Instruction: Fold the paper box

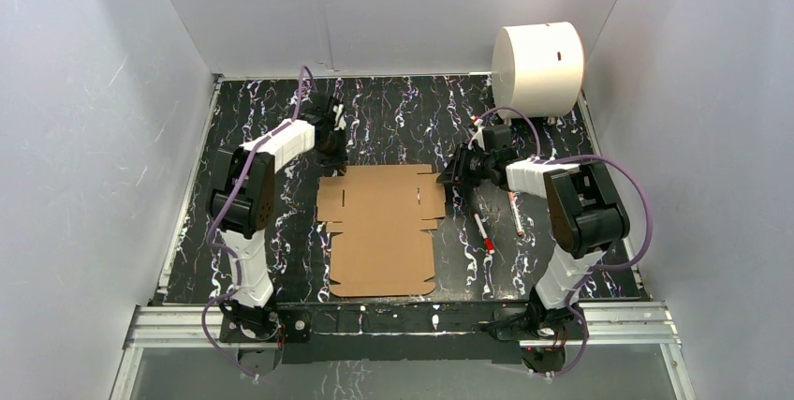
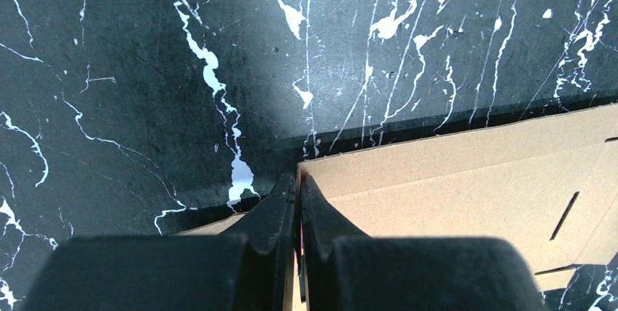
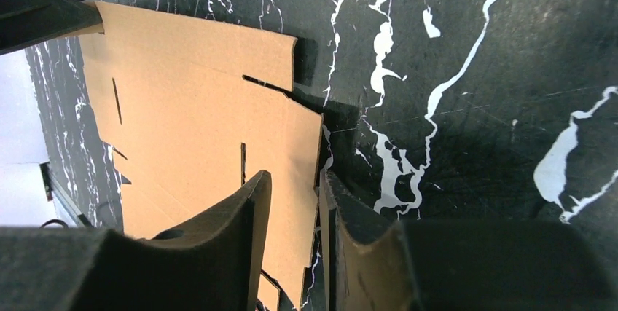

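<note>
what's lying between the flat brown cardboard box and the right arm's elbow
Two slim white pens on the black marbled table, shown in the top view.

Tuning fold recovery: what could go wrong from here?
1. Left gripper pinches only a far corner of the box; thin card may slip or tear when lifted.
2. Right gripper straddles the box edge, jaws apart; closing could miss or shove the sheet.
3. Pens lie just right of the box; a sliding sheet could hit them.

lab cell, white walls (image 1: 94,138), marbled table (image 1: 393,110)
</note>
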### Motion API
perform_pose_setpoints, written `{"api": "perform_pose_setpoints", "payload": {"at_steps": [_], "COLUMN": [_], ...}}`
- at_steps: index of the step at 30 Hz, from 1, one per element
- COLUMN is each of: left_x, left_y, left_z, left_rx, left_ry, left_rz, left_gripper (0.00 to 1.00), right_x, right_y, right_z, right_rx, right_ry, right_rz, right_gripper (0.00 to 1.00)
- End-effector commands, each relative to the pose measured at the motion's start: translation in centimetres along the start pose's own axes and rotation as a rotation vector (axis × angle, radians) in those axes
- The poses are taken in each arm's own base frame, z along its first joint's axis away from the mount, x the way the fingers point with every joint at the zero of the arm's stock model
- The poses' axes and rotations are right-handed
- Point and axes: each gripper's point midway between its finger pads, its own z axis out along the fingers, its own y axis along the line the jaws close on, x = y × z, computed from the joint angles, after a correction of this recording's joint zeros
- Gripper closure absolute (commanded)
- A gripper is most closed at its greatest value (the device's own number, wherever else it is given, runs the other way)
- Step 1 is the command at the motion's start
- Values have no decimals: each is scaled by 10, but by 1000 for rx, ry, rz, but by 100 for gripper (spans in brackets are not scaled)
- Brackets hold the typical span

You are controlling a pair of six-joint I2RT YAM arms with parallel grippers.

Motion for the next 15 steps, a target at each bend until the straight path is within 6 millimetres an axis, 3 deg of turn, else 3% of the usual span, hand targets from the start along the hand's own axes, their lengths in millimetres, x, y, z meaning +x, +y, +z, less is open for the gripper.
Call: {"api": "perform_pose_setpoints", "payload": {"at_steps": [1,4,9,12,15], "left_x": [-15,-16,-17,-16,-16], "left_y": [-4,-7,-6,-7,-11], "left_z": [-26,-29,-36,-40,-43], "left_rx": [-47,-40,-43,-33,-11], "left_ry": [-57,-64,-79,-85,-94], "left_rz": [55,61,72,72,77], "left_gripper": [100,100,100,100,100], "right_x": [-24,-30,-42,-45,-46], "right_y": [16,20,40,43,39], "right_z": [-14,-19,-36,-49,-62], "right_rx": [0,-5,-101,-185,-295], "right_ry": [-72,-83,-134,-184,-212], "right_rz": [-76,-100,-203,-209,-145], "right_gripper": [58,49,43,25,21]}}
